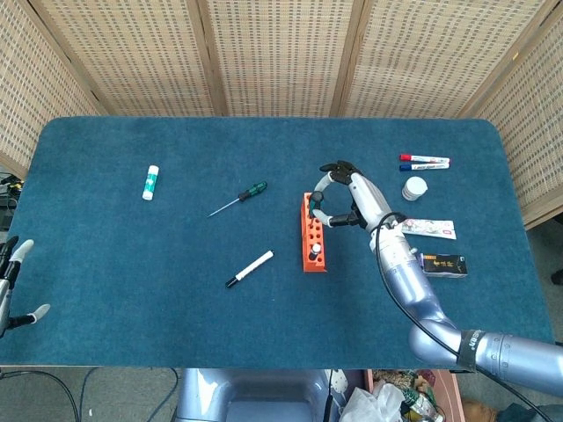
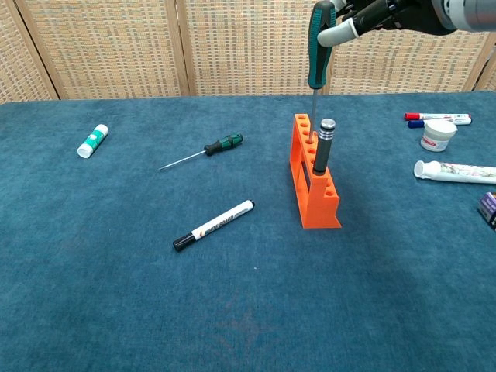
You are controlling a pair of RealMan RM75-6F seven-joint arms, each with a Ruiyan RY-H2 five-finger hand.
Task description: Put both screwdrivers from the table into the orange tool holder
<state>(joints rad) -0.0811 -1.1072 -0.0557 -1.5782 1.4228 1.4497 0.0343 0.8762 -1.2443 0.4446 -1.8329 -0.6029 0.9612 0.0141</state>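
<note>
While the right hand grips one screwdriver, the other lies apart — leftward.

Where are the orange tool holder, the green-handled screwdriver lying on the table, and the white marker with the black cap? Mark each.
orange tool holder (image 2: 318, 205), chest view, side wall.
green-handled screwdriver (image 2: 223, 142), chest view, handle.
white marker (image 2: 221, 222), chest view, barrel.

Right hand hovers just beside the orange tool holder, fingers curled around a dark handle over the holder's far end. A green-handled screwdriver lies on the blue table to the holder's left, a white marker nearer the front edge. Left hand sits at the table's left edge, fingers spread.
</note>
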